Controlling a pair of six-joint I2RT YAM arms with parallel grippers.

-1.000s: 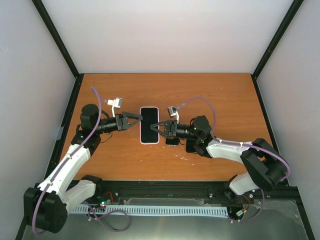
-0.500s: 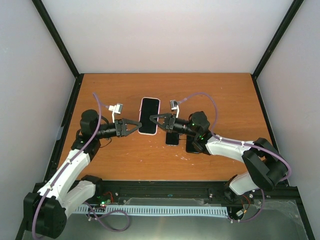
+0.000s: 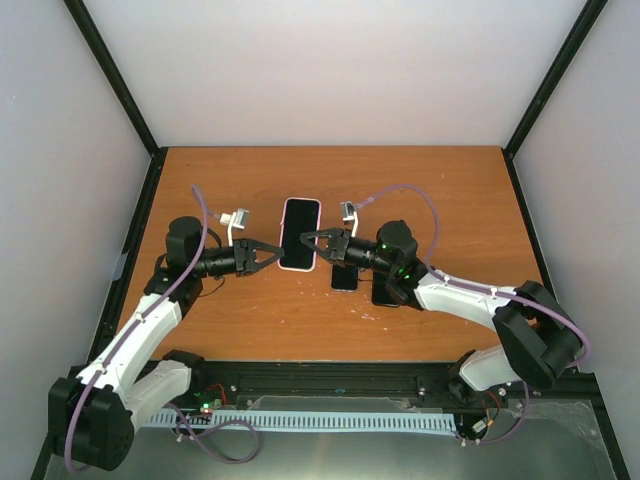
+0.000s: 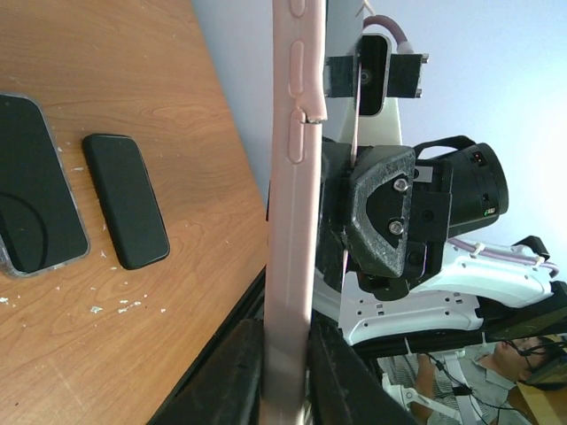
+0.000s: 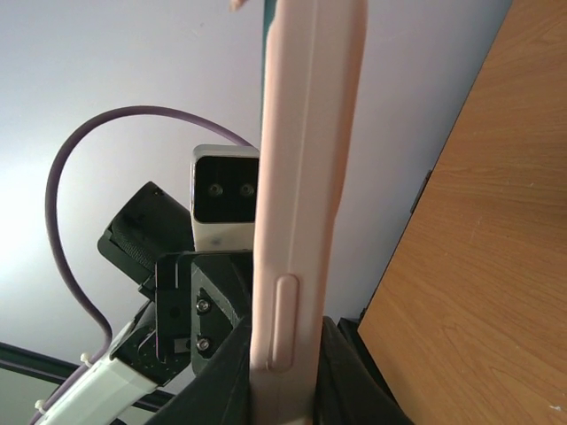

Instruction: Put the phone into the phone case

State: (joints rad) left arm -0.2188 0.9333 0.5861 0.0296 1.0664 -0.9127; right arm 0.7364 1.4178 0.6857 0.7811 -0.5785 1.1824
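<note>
Enclosing the phone point(image 3: 299, 235), pink case point(image 4: 289, 221).

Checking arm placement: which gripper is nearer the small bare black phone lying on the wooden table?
Right. The right gripper holds the pink phone case high above the table, on the side nearer the small bare black phone; the left gripper holds the case's opposite edge, farther away.

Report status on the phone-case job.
Left jaws, right jaws shut on pink phone case, opposite edges. Case held off table, dark face up. Black phone, clear-cased phone lying below, clear.
</note>
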